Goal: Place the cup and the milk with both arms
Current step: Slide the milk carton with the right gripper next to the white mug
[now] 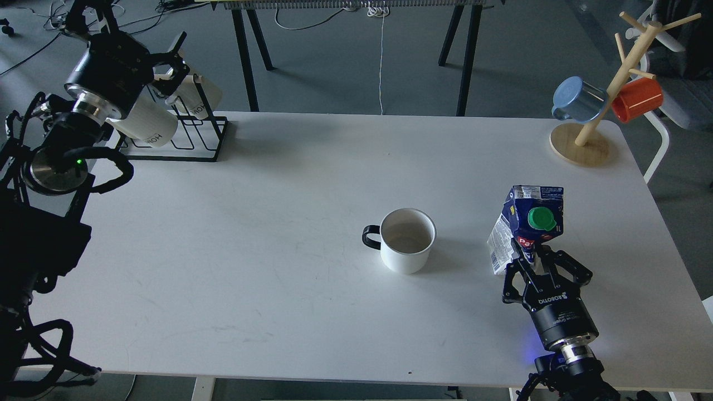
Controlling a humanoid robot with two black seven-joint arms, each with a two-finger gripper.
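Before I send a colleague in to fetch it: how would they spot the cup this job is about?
On the white table, look near the middle, left of the blue milk carton. The cup stands there upright and alone: plain white with a black loop handle, unlike the blue mug and orange-red mug hanging on the wooden tree.

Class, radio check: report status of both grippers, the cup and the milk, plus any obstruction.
Right gripper at the milk, grip unclear. Left gripper up by the wire rack, state unclear. Cup upright mid-table, untouched. Nothing between cup and milk.
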